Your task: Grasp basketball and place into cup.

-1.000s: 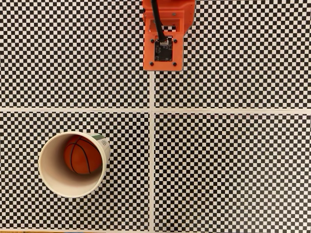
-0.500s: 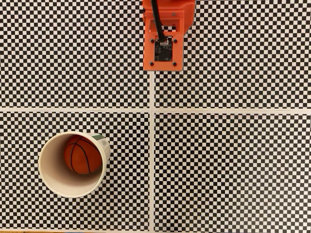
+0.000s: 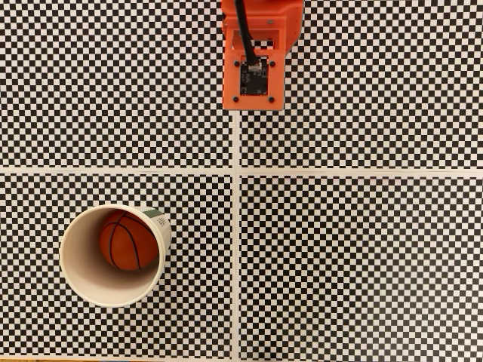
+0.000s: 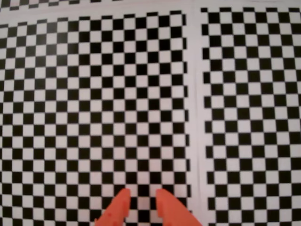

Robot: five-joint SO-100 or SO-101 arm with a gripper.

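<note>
Surface: black-and-white checkered mat covering the whole table, split by pale seams into panels. Flat, matte, no clutter.

Near, wrist view: gripper enters from the bottom edge, two orange fingertips over bare checks. Narrow gap between the tips, nearly closed; nothing held between them.

Fixed view, top edge: orange arm housing with a black cable and a small circuit board, sitting on the vertical seam, well apart from the task things.

Farther, lower left of the fixed view: cup upright, mouth toward the camera, green-and-white patch on its outer wall at upper right. Ball lies inside the cup, against the upper-right part of the wall, clearly narrower than the mouth.

Judgement: placement looks done; ball is in, arm is away.

Handling, judged: ball likely light, rubbery, some give, grippy rather than slick; round, so it would roll if nudged. Best taken across its middle. Paper cup light and thin-walled, easy to tip or dent if bumped at the rim.
</note>
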